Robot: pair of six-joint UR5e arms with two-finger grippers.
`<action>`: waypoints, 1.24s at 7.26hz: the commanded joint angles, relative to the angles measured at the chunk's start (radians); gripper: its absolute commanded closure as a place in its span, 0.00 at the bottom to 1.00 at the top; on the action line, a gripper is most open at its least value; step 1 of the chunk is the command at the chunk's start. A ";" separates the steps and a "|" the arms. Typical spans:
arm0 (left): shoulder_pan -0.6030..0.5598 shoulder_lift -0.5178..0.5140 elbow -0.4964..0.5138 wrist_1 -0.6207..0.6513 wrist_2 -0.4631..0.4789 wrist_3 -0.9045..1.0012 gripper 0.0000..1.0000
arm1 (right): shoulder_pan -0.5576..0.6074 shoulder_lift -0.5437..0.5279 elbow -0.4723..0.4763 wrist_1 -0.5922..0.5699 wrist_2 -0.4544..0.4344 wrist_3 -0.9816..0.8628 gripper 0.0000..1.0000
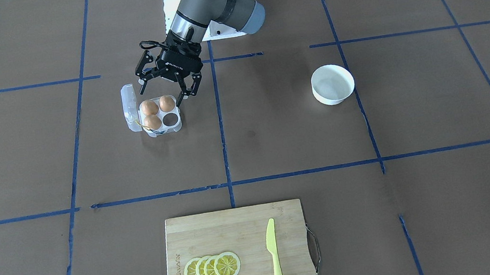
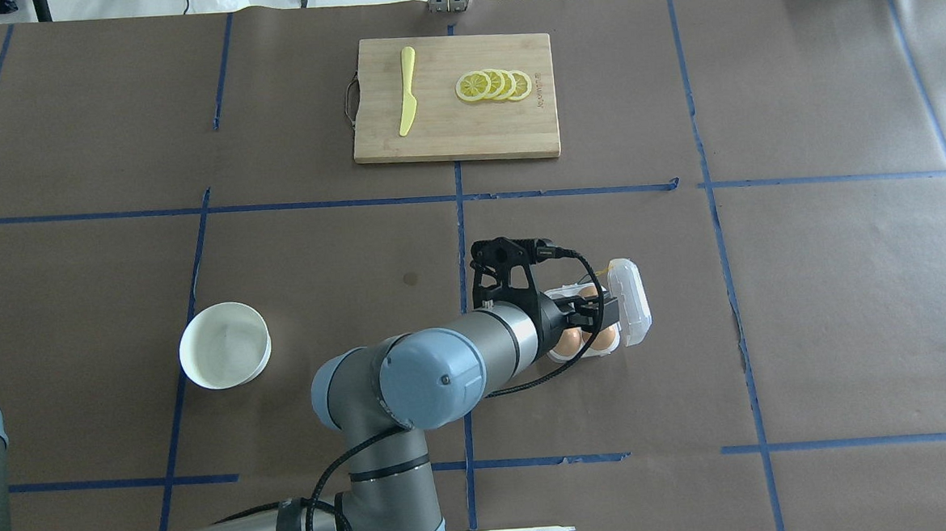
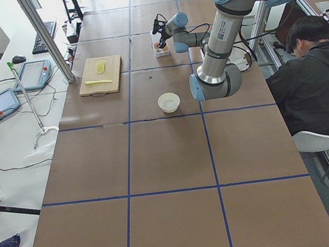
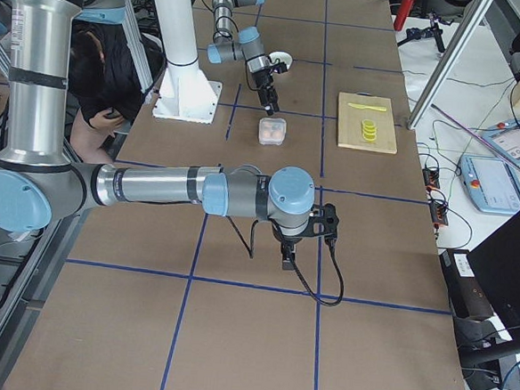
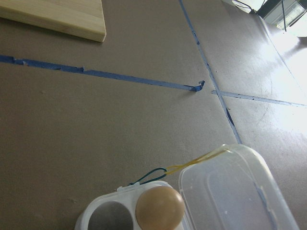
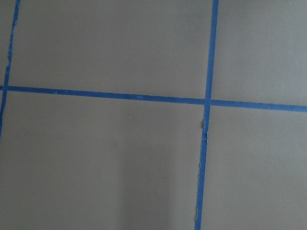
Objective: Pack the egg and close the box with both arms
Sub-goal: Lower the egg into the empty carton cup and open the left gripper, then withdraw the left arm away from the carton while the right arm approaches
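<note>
The clear four-cell box sits on the brown table with its lid swung open to the side. Three tan eggs fill three cells: the egg, a second and a third. One cell is empty. My left gripper is open and empty, just above the box's robot-side edge. The left wrist view shows one egg, the lid and the yellow band. My right gripper hangs over bare table far from the box; I cannot tell whether it is open.
A round white bowl stands on the left arm's side of the table. A wooden cutting board with lemon slices and a yellow-green knife lies at the far edge. A person sits behind the robot.
</note>
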 commanded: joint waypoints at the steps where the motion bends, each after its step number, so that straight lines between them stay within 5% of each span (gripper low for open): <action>1: -0.111 0.007 -0.100 0.229 -0.167 0.077 0.00 | -0.007 -0.001 0.037 0.002 0.000 0.091 0.00; 3: -0.185 0.083 -0.240 0.386 -0.250 0.179 0.00 | -0.098 -0.015 0.118 0.073 -0.003 0.295 0.00; 5: -0.249 0.155 -0.364 0.570 -0.303 0.269 0.00 | -0.259 -0.017 0.120 0.356 -0.024 0.665 0.00; 7: -0.388 0.249 -0.515 0.641 -0.329 0.373 0.00 | -0.427 -0.024 0.120 0.622 -0.057 0.984 0.20; 9: -0.565 0.360 -0.579 0.652 -0.453 0.522 0.00 | -0.566 -0.025 0.123 0.734 -0.118 1.121 0.67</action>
